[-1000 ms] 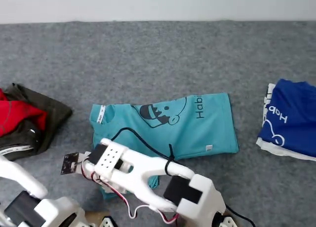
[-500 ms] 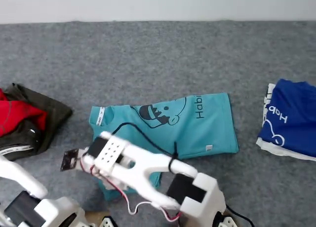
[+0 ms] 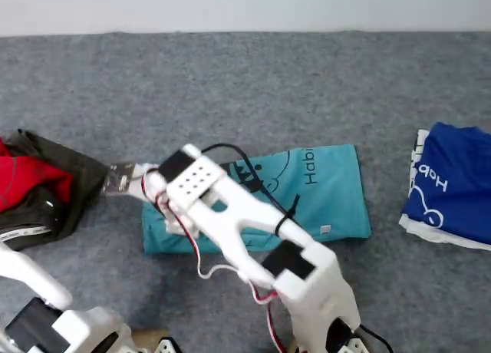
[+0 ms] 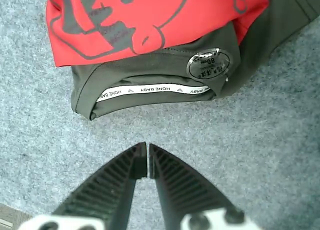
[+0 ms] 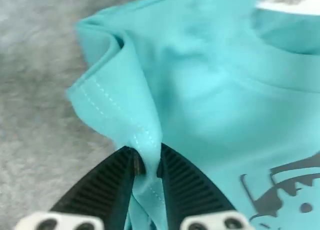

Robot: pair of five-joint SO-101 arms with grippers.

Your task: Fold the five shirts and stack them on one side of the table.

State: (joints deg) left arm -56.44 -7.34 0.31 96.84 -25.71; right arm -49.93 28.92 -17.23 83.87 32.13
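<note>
At the left edge of the grey worktop (image 3: 245,92), a red shirt (image 3: 27,180) lay bunched on a dark olive shirt (image 3: 77,173). The left tool (image 4: 148,160) hung over bare worktop just beside the olive shirt's collar, its fingers closed together with nothing between them. In the middle lay the teal shirt (image 3: 330,199), print up. The right tool (image 5: 148,162) was clamped on a raised fold of its stitched hem at the collar end. At the right edge, a folded blue shirt (image 3: 453,188) rested on a white one (image 3: 441,234).
</note>
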